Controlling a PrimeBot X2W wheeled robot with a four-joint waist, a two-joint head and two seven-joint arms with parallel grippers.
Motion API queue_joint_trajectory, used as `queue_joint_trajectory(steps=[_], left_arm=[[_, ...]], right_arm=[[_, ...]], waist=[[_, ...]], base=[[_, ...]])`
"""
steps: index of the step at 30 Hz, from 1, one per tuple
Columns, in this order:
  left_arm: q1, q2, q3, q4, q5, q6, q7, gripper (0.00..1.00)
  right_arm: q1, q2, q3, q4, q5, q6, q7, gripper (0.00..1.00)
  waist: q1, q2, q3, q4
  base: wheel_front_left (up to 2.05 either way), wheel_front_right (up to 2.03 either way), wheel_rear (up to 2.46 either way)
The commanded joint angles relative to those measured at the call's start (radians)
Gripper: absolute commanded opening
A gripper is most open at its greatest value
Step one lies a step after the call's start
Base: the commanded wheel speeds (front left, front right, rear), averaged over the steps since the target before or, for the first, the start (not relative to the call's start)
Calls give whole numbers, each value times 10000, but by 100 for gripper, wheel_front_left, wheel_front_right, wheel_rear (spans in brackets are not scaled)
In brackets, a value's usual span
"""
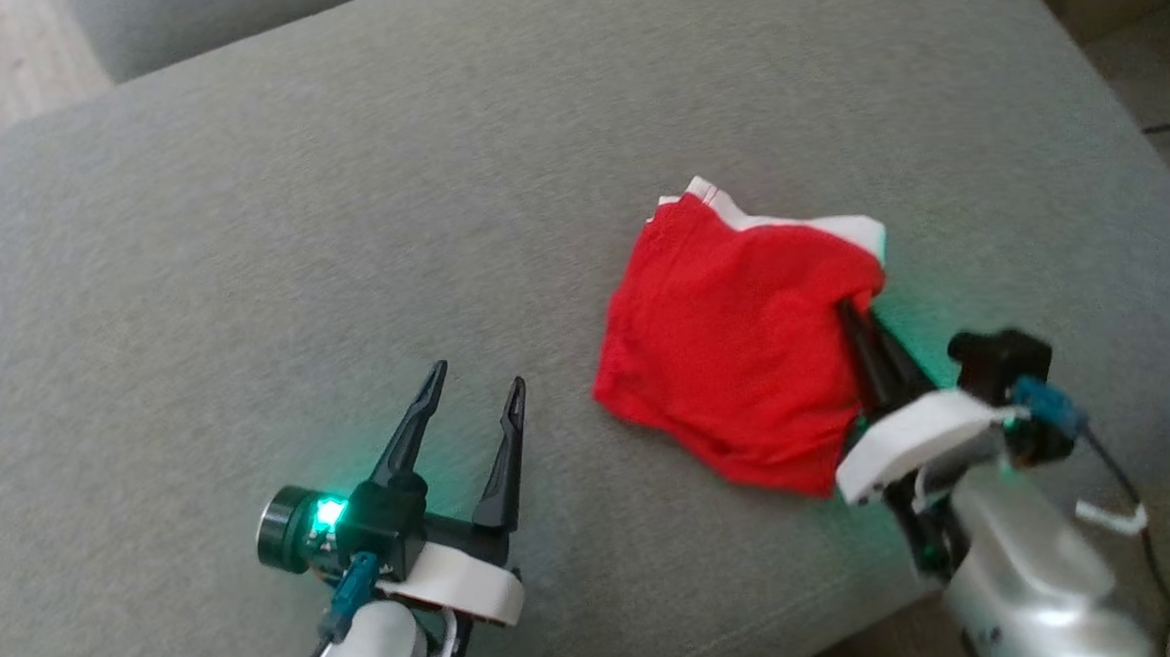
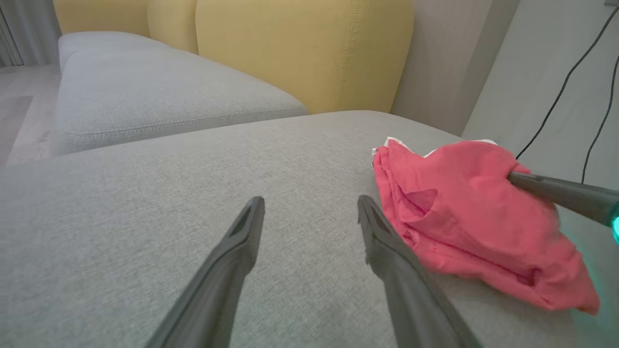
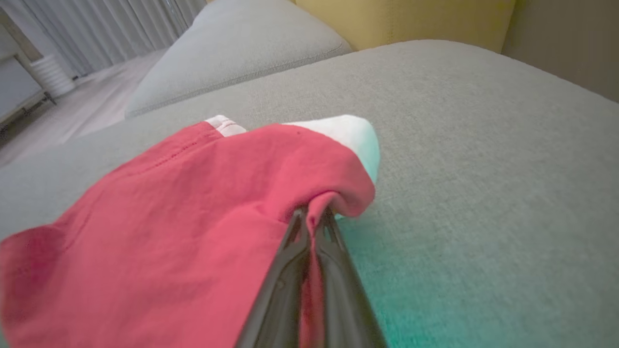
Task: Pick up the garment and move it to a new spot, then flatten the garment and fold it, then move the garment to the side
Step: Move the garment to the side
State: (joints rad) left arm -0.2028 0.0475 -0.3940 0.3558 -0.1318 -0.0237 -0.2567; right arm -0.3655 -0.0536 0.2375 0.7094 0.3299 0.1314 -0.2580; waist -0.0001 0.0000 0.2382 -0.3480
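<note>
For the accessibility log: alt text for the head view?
Right hand shut on the right edge of a red garment lying on a grey cushion. Left hand open, apart from it, on the left.

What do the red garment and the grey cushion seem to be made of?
The red garment looks like soft matte cloth, probably cotton knit: it creases and drapes. The grey cushion looks like matte woven upholstery fabric, by its flecked, grainy weave.

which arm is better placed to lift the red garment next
Right, probably. The right gripper is shut on a fold at the edge of the red garment, near its white band. The left gripper stands open over the grey cushion, apart from the cloth.
</note>
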Motion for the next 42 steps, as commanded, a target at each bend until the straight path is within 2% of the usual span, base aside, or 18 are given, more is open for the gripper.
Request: queue_joint_trajectory(steps=[1,4,10,16,20,23,24,25,27,30,35,39,40,42], left_arm=[[-249,28,221,-222,92,12,-51,100],[-300,28,196,-220,104,13,-51,100],[-355,28,105,-326,42,62,-51,100],[-356,27,15,-476,-68,167,-51,100],[-484,27,-13,-577,-108,247,-51,100],[-537,27,10,-606,-104,277,-51,100],[-555,27,31,-599,-112,280,-51,100],[-574,27,58,-593,-108,286,-51,100],[-611,27,132,-587,-111,310,-51,100],[-620,27,239,-588,-135,364,-51,100],[-523,27,502,-586,-154,512,-51,100],[-387,27,759,-582,-173,619,-51,100],[-387,27,759,-582,-173,619,-51,100],[-300,27,898,-587,-171,679,-51,100]], right_arm=[[-600,-23,75,-135,-277,-7,-38,0],[-1388,-555,-142,381,-938,-7,43,0],[-2885,-2464,-640,1389,-1991,-7,794,0],[-3685,-4195,-1125,2529,-2621,-7,1520,0],[-4198,-5072,-1737,3255,-2940,-7,1730,0],[-4449,-5377,-2282,3557,-3313,-7,1626,1],[-4527,-5466,-2502,3615,-3501,-7,1540,55],[-4593,-5509,-2756,3656,-3680,-7,1430,100],[-4684,-5442,-3314,3702,-3993,-7,1165,100],[-4818,-5008,-3920,3546,-4409,-7,645,100],[-4937,-3492,-4387,2651,-4543,-7,30,100],[-4375,-2107,-4380,1054,-4201,-7,-30,100],[-4375,-2107,-4380,1054,-4201,-7,-30,100],[-3826,-1499,-4301,206,-3910,-7,-33,100]], waist=[[1,0,108,263],[1,0,276,753],[1,0,616,1854],[1,0,824,2719],[1,0,1052,3087],[1,0,1148,3183],[1,0,1168,3202],[1,0,1178,3219],[1,0,1165,3239],[1,0,1077,3246],[1,0,826,3284],[1,0,531,3405],[1,0,531,3405],[1,0,369,3493]], base=[[0,0,0],[0,0,0],[0,0,0],[0,0,0],[0,0,0],[0,0,0],[0,0,0],[0,0,0],[0,0,0],[0,0,0],[0,0,0],[0,0,0],[0,0,0],[0,0,0]])
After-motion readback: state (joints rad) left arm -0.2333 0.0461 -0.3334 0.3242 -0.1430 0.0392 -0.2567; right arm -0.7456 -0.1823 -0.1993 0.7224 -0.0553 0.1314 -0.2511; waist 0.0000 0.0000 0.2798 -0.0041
